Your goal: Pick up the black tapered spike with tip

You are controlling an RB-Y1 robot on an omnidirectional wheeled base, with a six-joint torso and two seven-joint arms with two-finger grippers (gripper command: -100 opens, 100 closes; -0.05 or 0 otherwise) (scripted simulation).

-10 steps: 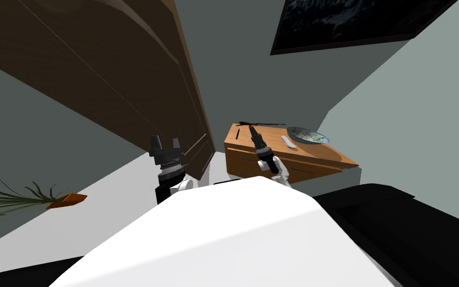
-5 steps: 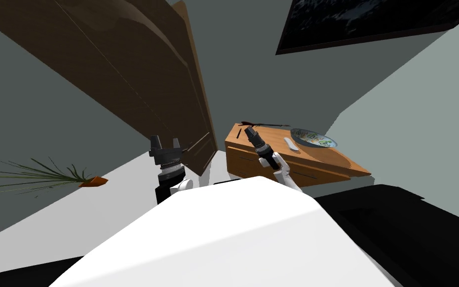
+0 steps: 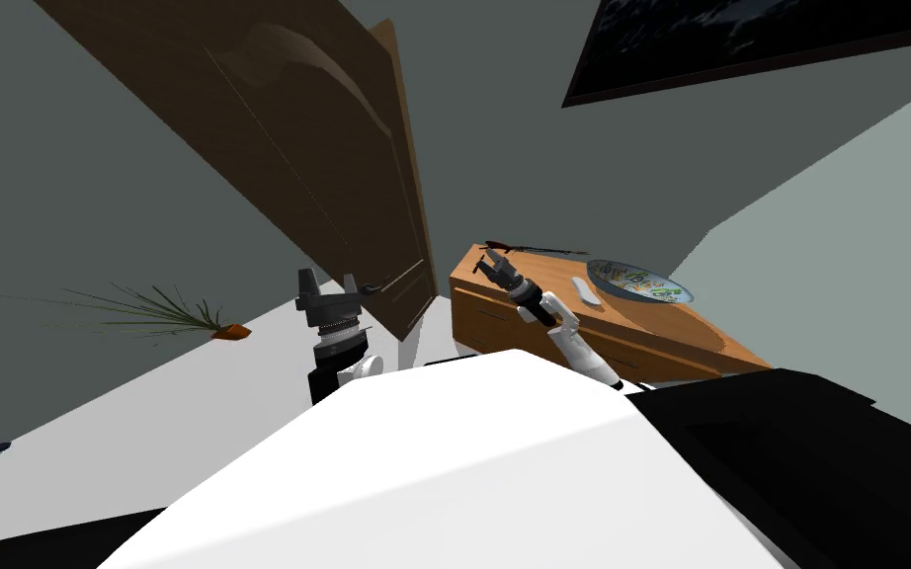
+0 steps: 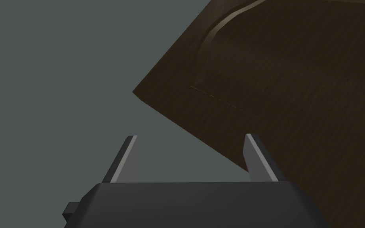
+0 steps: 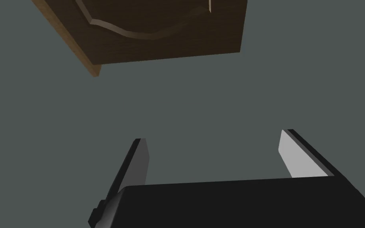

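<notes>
Right end effector (image 3: 488, 263), fingers apart, hovers over the wooden counter (image 3: 661, 316) right of centre. Left end effector (image 3: 328, 280), also spread, sits centre-left.

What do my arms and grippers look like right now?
The left gripper and right gripper are each a dark box with two thin, light grey, blade-like fingers. Black ribbed wrist collars join white forearm links. Surfaces look plain.

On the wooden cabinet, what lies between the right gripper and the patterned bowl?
In the head view, one small white oblong object lies on the cabinet top between the right gripper and the bowl.
</notes>
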